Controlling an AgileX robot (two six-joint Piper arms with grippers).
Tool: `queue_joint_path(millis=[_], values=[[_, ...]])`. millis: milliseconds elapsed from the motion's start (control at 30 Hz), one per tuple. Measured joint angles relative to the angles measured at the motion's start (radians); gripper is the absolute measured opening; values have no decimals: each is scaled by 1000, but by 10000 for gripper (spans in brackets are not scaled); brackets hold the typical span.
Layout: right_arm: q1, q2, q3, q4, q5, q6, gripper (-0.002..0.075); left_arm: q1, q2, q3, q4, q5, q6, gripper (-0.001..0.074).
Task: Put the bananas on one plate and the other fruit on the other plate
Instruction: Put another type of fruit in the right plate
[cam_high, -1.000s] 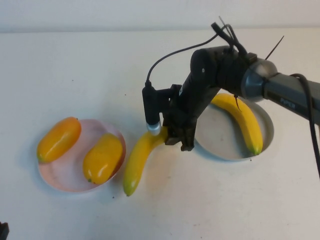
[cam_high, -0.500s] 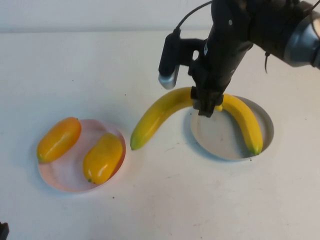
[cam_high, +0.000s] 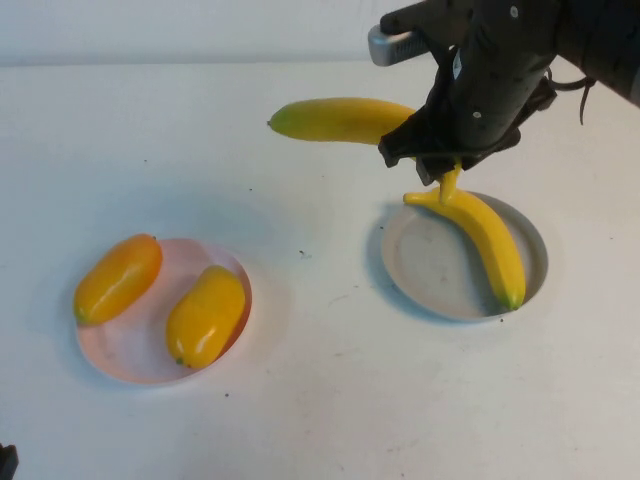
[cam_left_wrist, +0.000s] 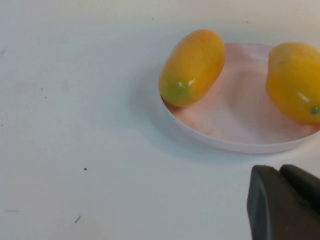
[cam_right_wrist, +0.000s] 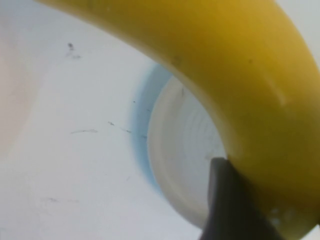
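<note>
- The right gripper (cam_high: 440, 165) pinches one banana (cam_high: 340, 119) by its end, holding it in the air above the grey plate (cam_high: 425, 270).
- The second banana (cam_high: 485, 240) lies on that plate.
- Both mango-like fruits (cam_high: 205, 315) sit on the pink plate (cam_high: 130, 355).
- The left gripper (cam_left_wrist: 285, 205), fingers pressed together, hangs near the pink plate.

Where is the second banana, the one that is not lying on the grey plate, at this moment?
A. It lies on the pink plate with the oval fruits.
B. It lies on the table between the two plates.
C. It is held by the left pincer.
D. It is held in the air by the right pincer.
D: the right pincer grips the second banana clear of the table, above the far edge of the grey plate.
</note>
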Motion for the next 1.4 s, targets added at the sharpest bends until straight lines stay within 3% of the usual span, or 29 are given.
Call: queue_joint_path(millis=[200, 667, 1400], values=[[-41, 2, 56, 19, 0, 113, 291, 0, 0, 0, 0, 0, 0, 1], [-90, -11, 235, 57, -3, 172, 290, 0, 0, 0, 0, 0, 0, 1], [-133, 113, 253, 98, -19, 242, 290, 0, 0, 0, 0, 0, 0, 1]])
